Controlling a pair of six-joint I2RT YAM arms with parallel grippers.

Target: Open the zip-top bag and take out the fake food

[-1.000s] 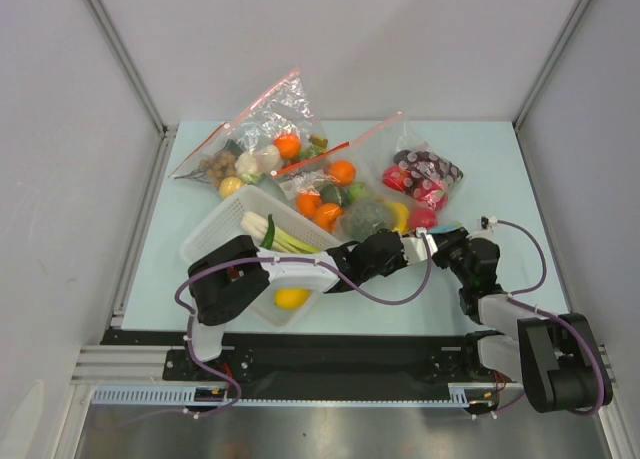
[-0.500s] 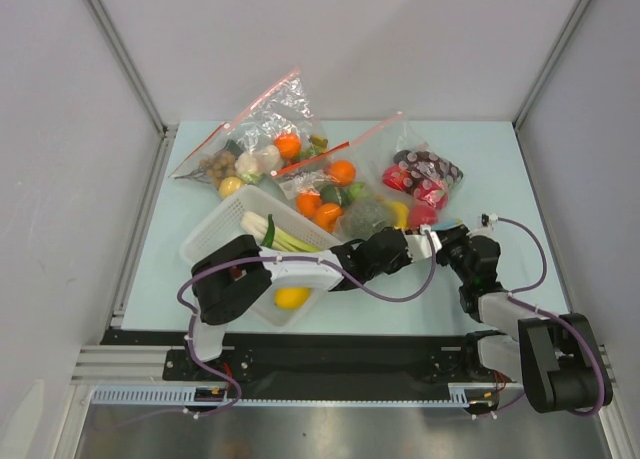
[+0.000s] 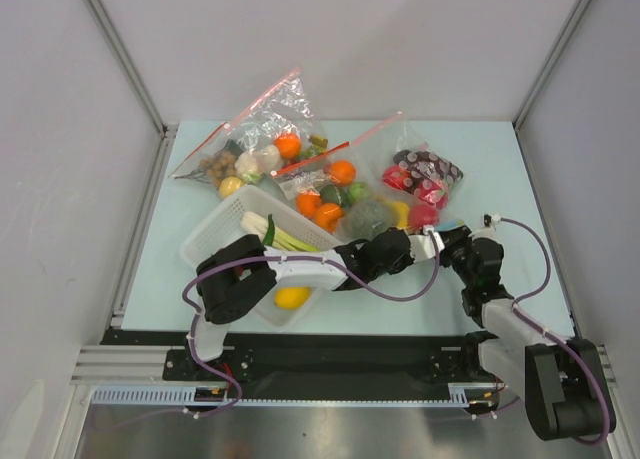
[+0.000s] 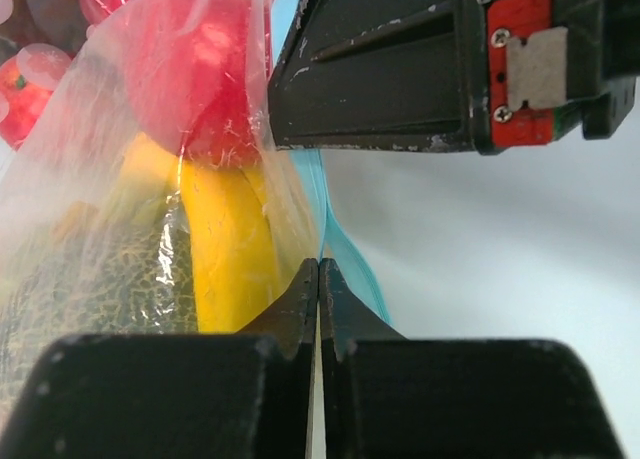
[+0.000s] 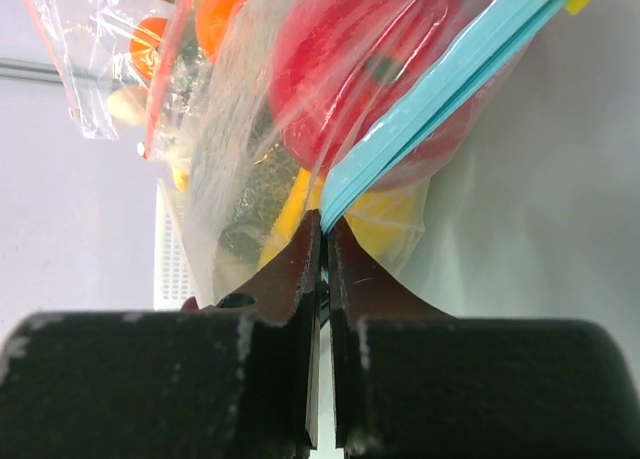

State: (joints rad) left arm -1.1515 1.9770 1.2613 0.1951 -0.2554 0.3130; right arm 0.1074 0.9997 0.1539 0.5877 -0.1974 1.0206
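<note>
The zip-top bag (image 3: 385,217) lies right of centre; a netted melon (image 3: 368,217), a yellow banana (image 3: 401,214) and a red fruit (image 3: 422,217) show inside. My left gripper (image 3: 426,243) and right gripper (image 3: 447,241) meet at its near edge. In the left wrist view my gripper (image 4: 318,270) is shut on the bag's edge beside the light blue zip strip (image 4: 348,251), with the banana (image 4: 225,249), the red fruit (image 4: 195,69) and the melon (image 4: 90,279) behind the plastic. In the right wrist view my gripper (image 5: 322,219) is shut on the blue zip strip (image 5: 430,89).
A white basket (image 3: 215,234) holding a green onion (image 3: 285,239) and a lemon (image 3: 292,297) sits under my left arm. Two bags with red strips (image 3: 265,139) (image 3: 335,179) and a bag of dark and red pieces (image 3: 425,174) lie behind.
My right arm has shifted slightly. Both grippers are now shut at the bag's near edge.
</note>
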